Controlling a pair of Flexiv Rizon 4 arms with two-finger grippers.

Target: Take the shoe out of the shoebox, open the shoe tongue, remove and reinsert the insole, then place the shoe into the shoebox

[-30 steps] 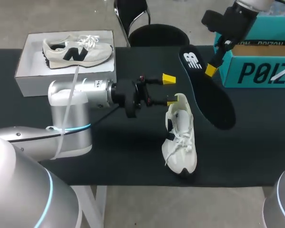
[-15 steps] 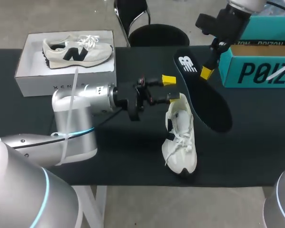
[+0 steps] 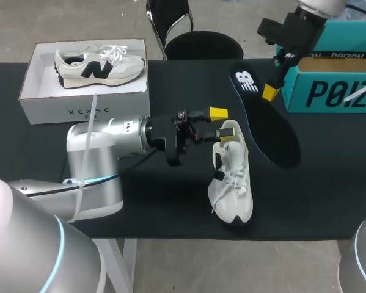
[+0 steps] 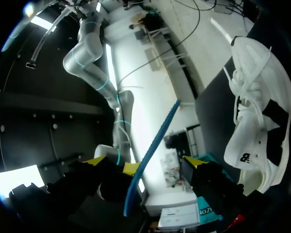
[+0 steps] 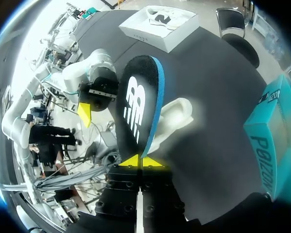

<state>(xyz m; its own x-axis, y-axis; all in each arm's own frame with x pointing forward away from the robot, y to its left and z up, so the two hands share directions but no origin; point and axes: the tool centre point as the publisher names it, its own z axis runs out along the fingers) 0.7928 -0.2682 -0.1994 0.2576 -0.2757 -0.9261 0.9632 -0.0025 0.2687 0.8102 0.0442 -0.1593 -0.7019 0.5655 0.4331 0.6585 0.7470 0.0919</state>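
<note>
Shoe (image 3: 231, 174), white and laced, stands on its sole on the black bench (image 3: 158, 201) with its toe toward the near edge and its heel toward the far side. In the left wrist view the same shoe (image 4: 259, 111) lies just beside one finger of the left end effector (image 4: 145, 162).

Left end effector (image 3: 219, 123): fingers spread wide and holding nothing. One yellow tip is well above the heel collar of the shoe and the other stands clear beside it. The nearer tip does not touch the heel.

Right end effector (image 3: 269, 91): fingers closed on the insole (image 3: 265, 122), gripping its edge near the end that carries the white logo. The insole is black on its upper face and hangs tilted just beside the shoe, on the robot's right. In the right wrist view the yellow tips of the right end effector (image 5: 142, 161) pinch the insole (image 5: 138, 104) from both sides. A blue rim shows along one edge of the insole, and the shoe (image 5: 177, 114) is partly hidden behind it. The left wrist view shows the insole (image 4: 152, 155) edge-on as a thin blue strip, ahead of the open fingers.

White shoebox (image 3: 85, 101), open, sits at the far left of the bench with a second shoe (image 3: 97, 64) lying inside it. A teal box (image 3: 335, 88) stands at the far right, behind the right end effector.
</note>
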